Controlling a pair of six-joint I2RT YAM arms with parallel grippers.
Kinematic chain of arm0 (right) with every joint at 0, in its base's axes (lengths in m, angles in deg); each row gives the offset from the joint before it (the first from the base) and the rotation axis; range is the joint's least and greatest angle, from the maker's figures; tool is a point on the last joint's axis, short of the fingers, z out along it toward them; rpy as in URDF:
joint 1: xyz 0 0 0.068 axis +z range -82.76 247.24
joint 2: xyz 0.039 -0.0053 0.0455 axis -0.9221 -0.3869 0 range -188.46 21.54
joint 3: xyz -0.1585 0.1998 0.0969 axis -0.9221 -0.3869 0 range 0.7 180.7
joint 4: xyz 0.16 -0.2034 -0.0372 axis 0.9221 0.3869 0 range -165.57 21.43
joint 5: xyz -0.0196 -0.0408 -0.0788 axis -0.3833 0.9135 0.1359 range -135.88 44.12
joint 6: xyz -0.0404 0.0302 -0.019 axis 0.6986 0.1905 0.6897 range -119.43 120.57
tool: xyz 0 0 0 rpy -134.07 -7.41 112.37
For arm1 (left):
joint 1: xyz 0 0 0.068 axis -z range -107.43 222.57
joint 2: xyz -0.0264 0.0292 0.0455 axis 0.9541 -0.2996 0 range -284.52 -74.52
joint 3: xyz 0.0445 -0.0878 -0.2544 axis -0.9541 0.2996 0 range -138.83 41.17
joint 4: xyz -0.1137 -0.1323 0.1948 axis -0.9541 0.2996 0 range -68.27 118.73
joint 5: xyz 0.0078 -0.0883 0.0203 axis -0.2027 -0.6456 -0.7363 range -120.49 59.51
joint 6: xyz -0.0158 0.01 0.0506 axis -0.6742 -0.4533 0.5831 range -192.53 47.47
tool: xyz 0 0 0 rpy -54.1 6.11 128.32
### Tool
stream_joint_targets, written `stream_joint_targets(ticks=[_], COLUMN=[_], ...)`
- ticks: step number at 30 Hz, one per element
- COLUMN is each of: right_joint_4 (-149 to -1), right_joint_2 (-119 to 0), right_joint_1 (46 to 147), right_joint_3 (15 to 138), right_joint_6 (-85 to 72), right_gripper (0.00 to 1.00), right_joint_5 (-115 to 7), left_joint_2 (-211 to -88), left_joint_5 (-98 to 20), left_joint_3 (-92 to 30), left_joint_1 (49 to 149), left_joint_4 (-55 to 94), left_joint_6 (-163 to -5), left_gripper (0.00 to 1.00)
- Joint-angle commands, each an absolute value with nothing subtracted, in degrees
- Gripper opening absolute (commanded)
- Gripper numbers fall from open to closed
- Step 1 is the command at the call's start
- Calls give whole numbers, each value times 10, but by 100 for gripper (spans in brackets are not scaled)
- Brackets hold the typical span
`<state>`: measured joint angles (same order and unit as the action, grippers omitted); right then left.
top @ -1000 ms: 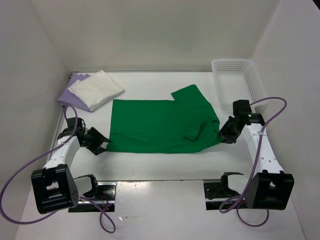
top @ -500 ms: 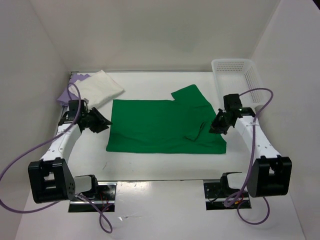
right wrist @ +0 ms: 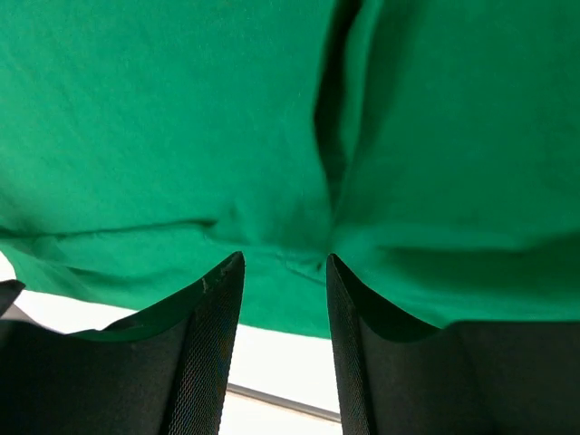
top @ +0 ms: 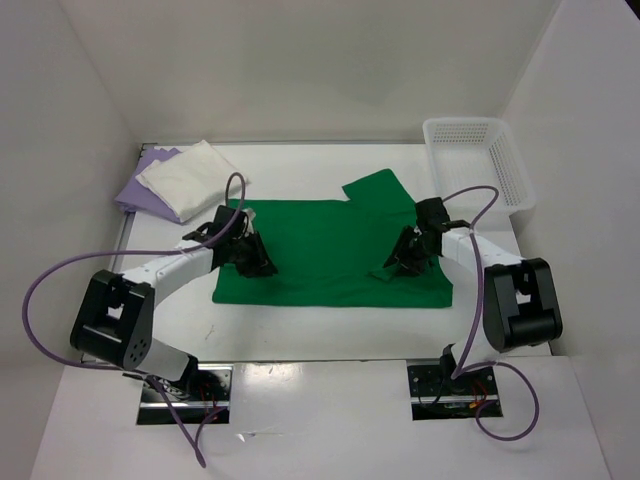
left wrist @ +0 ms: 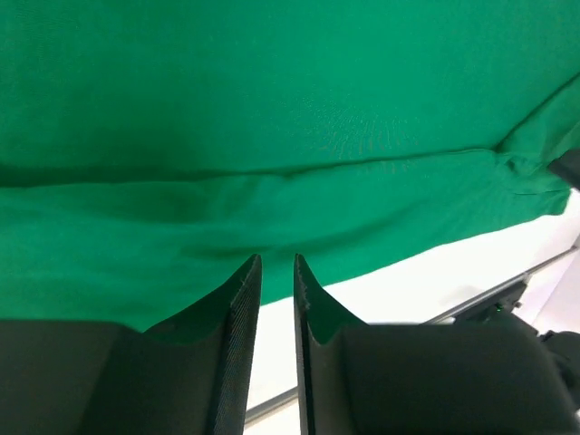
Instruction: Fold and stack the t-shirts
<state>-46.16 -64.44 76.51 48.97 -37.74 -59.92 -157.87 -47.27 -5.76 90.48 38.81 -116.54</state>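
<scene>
Walls: plain white panels (top: pixel 320 60) enclosed the back and both sides.
Table: a flat white tabletop (top: pixel 330 325) lay under even, soft light.
Front edge: a thin metal rail (top: pixel 320 362) ran across.
Basket: a white plastic mesh basket (top: pixel 480 160) sat at the far right corner.
</scene>
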Motion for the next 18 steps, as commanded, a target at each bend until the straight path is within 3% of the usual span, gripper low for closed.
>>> stream_joint_targets(ticks=[1,8,12,18], right_joint_4=[-507,-502,-493,-498], right_joint_2=[-667,-662,-673,-678], right_joint_1=[773,773,779,784], right_joint_3=[483,478,473,473], right_joint_6=[-388,-399,-393,-393], right_gripper=[47,47,39,39], right_joint_5=[-606,-574,-584,-590], left_joint_2=[-1587,-1576,-1565,-1565], left_joint_5=[-454,-435,-429,-429], left_joint_3=[-46,-12,-7,4], left_joint_1=[902,882,857,845], left_joint_4=[355,348,348,343], left_joint_6=[-1181,-1169,-1151,-1151], left_gripper=[29,30,33,33])
